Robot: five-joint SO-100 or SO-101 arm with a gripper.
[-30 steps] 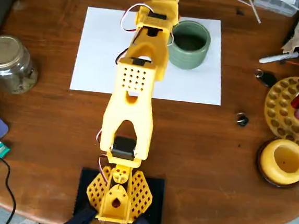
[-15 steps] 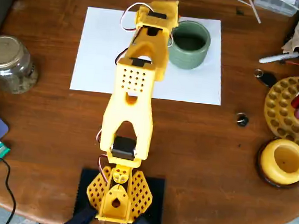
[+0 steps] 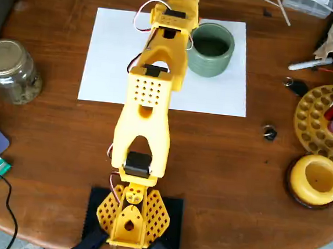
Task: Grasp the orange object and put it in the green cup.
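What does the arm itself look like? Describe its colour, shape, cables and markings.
The arm is bright yellow plastic, built of boxy, hollow segments with black servo blocks set into the joints. One segment has a grid of small round holes. The base has honeycomb cut-outs on a black plate, held by blue clamps. Red and white wires loop near the wrist. The gripper fingers are hidden.

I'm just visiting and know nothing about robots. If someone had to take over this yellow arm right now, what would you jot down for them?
Gripper: hidden under the yellow arm, which stretches over the white paper in the overhead view; open or shut cannot be told.
Green cup: upright on the paper, just right of the arm's far end; what shows of its inside looks dark and empty.
Orange object: not visible; it may be under the arm or in the gripper.
Done: nothing confirmed.
Left: find the orange piece, make sure it is grasped, then drop it in the cup.
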